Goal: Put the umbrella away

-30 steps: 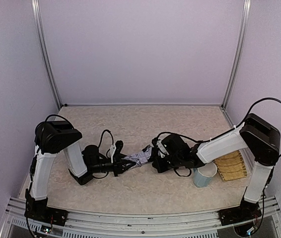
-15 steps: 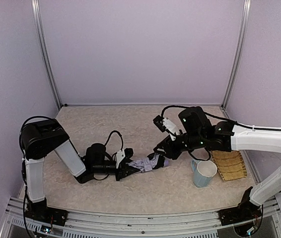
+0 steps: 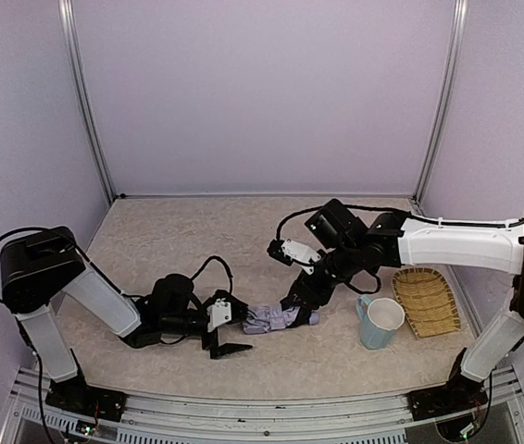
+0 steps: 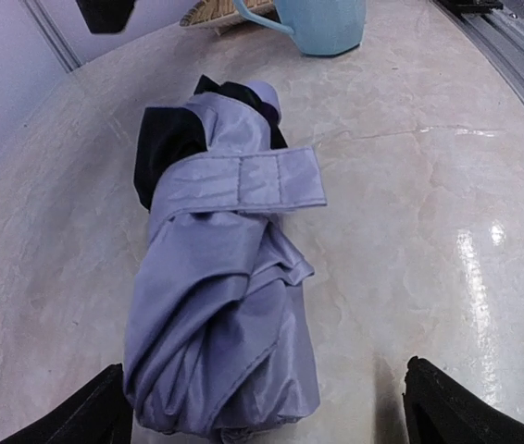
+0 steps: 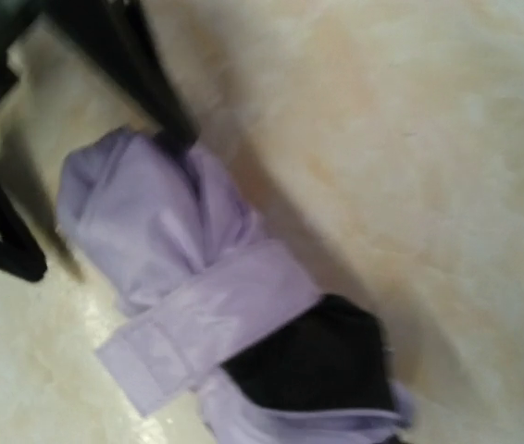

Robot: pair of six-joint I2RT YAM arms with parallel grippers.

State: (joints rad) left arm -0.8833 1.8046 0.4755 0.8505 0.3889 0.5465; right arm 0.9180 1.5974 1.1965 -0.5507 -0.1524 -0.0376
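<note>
On the table (image 3: pixel 197 231), towards its near edge, the umbrella (image 3: pixel 276 317) is lying folded. It is being bound by one strap (image 4: pixel 243 185), whose free tab is sticking out. Its near end is being flanked by the left gripper (image 4: pixel 276 407), whose jaws are being held wide apart, one on either side. The right gripper (image 3: pixel 301 298) is being held close to the far end. Its jaws are partly open, and no hold on the umbrella is being shown.

Caution: if the left jaws are closed on loose fabric alone, the bundle is likely to be crushed or to slip out. If the tab is caught, the strap may be pulled loose. A sideways push could drive the umbrella into the mug (image 3: pixel 380 324).

Items being counted: one umbrella, one strap, one mug, one woven tray (image 3: pixel 426 298), two grippers.
</note>
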